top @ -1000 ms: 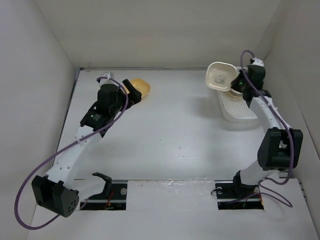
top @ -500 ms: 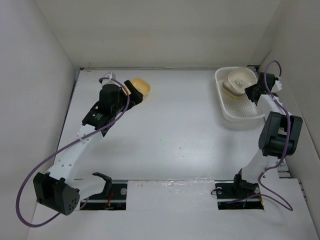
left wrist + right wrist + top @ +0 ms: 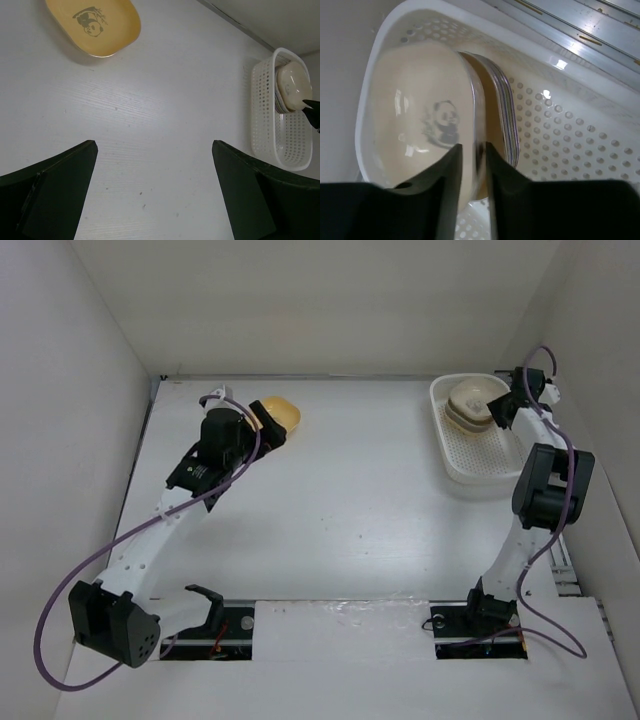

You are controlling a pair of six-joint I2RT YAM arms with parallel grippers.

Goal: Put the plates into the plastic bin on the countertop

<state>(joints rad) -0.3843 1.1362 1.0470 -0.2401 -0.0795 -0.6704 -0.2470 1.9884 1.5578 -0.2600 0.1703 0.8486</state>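
right gripper straddles the rim of the cream plate in the plastic bin, pressing or not i cannot tell; left gripper is wide open, yellow plate ahead of it.

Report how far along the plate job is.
Done: a stack of plates sits at the far end of the bin. In hand: the right claw straddles the rim of the cream plate on top of the stack; grip or release is unclear. To do: one yellow plate lies on the countertop, the open left claw near it, not touching.
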